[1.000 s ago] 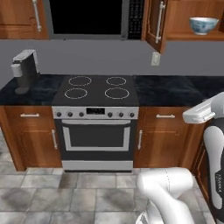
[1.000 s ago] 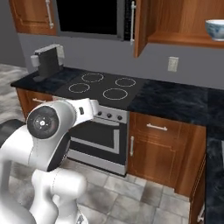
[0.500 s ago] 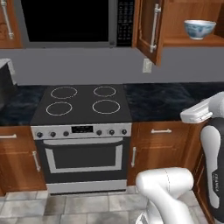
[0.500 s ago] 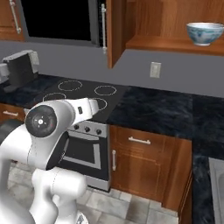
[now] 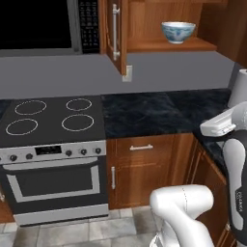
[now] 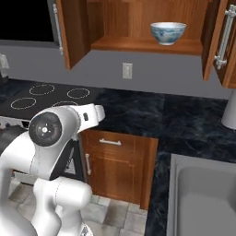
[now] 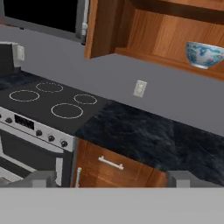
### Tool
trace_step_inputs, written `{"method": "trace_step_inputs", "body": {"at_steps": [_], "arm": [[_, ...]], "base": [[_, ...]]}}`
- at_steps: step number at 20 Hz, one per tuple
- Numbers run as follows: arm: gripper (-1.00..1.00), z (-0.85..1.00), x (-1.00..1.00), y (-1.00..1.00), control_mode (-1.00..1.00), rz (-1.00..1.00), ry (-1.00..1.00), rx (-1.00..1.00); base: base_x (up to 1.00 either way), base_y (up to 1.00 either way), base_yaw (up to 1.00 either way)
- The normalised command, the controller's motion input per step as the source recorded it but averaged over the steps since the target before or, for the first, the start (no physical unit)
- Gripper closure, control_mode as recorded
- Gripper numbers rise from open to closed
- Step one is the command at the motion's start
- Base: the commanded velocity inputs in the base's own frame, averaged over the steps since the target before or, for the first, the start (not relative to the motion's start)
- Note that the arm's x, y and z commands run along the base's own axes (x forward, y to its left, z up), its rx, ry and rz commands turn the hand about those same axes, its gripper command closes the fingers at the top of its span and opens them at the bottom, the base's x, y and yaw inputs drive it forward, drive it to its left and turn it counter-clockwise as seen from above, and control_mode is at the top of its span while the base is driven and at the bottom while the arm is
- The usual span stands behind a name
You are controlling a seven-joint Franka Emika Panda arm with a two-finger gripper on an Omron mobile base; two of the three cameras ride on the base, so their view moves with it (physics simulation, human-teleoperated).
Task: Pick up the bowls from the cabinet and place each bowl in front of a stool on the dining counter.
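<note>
Bowls: one white, blue-patterned bowl (image 5: 178,32) sits on the open cabinet's shelf (image 5: 170,47) above the black worktop (image 5: 154,112), right of the stove (image 5: 50,116), while the empty gripper (image 7: 112,178), jaws spread, must next reach up to it.

Cabinet (image 6: 138,27) top cut off by frame, sink (image 6: 203,193) cropped at right edge

A home kitchen: stove (image 5: 50,120), wooden cabinet (image 6: 138,23), black worktop (image 5: 154,111), sink (image 6: 203,193).
</note>
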Motion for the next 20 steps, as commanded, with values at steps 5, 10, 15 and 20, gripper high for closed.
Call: {"method": "trace_step_inputs", "body": {"at_steps": [5, 10, 15, 20], "arm": [[-1.00, 0.00, 0.00, 0.00, 1.00, 0.00, 0.00, 0.00], [-1.00, 0.00, 0.00, 0.00, 1.00, 0.00, 0.00, 0.00], [-1.00, 0.00, 0.00, 0.00, 1.00, 0.00, 0.00, 0.00], [-1.00, 0.00, 0.00, 0.00, 1.00, 0.00, 0.00, 0.00]], "base": [[0.55, -0.21, -0.24], [0.72, -0.03, -0.21], [0.58, -0.16, -0.20], [0.42, -0.14, -0.16]]}}
